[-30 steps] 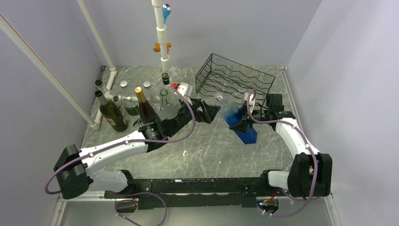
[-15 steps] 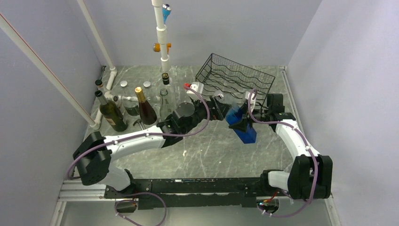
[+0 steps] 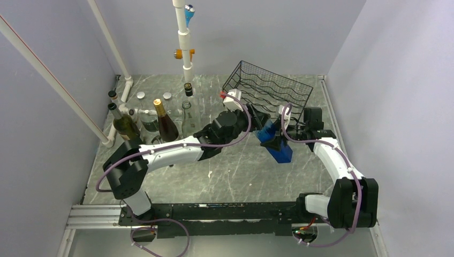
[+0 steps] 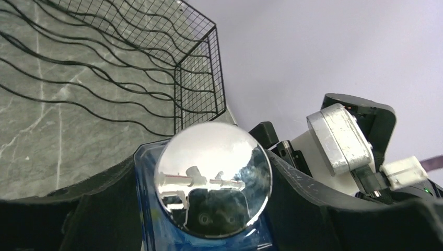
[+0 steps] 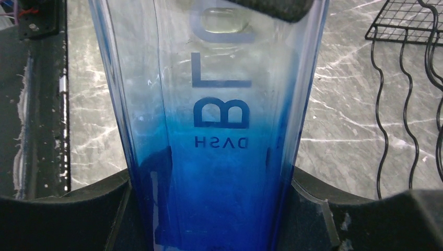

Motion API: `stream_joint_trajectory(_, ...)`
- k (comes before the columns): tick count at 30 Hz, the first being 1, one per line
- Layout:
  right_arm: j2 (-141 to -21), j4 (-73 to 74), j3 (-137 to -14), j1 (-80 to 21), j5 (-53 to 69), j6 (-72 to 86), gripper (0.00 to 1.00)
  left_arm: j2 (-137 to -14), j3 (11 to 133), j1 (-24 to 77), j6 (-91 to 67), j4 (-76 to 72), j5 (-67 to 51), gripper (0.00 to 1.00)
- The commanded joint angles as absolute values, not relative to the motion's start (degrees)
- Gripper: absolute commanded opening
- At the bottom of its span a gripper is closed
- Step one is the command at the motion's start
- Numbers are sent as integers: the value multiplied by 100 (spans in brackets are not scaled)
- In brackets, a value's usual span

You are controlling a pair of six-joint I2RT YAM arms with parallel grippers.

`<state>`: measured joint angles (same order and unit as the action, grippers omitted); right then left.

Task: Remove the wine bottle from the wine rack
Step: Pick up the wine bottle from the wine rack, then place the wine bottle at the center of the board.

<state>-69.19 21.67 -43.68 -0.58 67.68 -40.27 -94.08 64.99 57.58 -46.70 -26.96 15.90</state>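
Wine bottle [image 3: 281, 152] is being pinched by right tool [image 5: 214, 219]; left tool [image 4: 209, 222], grip unclear, is best being centred around cap [image 4: 214, 178].

The wine rack [image 3: 267, 88] sits at the far right of the table [image 3: 241, 171]. Just near of it is the wine bottle [image 3: 279, 151]. Other bottles [image 3: 165, 126] stand grouped at the far left, beside the pipe frame [image 3: 183, 37].

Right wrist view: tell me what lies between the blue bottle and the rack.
Only bare marble table separates bottle and rack, seen in the right wrist view.
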Motion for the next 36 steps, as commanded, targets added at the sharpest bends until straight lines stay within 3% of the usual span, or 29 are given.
stream_joint_trajectory(1, -6607, 1571, -4418, -83, 7117, -3984, 0, -9465, 6789, 5783, -4803, -2562, 1593, 55)
stream_joint_trajectory(3, -6586, 1548, -4392, -103, 7056, -4017, 2, -9461, 6793, 5785, -4716, -2533, 1596, 31)
stream_joint_trajectory(4, -6565, 1554, -4368, -101, 7042, -4050, 8, -9458, 6813, 5783, -4647, -2490, 1606, 17)
stream_joint_trajectory(5, -6552, 1574, -4349, -111, 7047, -4111, 19, -9451, 6834, 5783, -4563, -2427, 1612, 3)
stream_joint_trajectory(11, -6535, 2017, -4316, -153, 7195, -4768, 75, -9215, 6855, 5784, -4146, -2397, 1613, 0)
stream_joint_trajectory(15, -6514, 2162, -4298, -182, 7245, -4984, 97, -8965, 6793, 5783, -3836, -2486, 1687, 0)
stream_joint_trajectory(21, -6489, 2526, -4416, -176, 7428, -5337, 100, -8501, 6579, 5783, -3354, -2630, 1855, 0)
stream_joint_trajectory(28, -6496, 4025, -4894, 251, 7959, -6613, 100, -7831, 6463, 5781, -1924, -2296, 2389, 0)
stream_joint_trajectory(36, -6373, 3812, -4808, 501, 7990, -6403, 100, -7596, 5942, 5672, -281, -2958, 2974, 0)
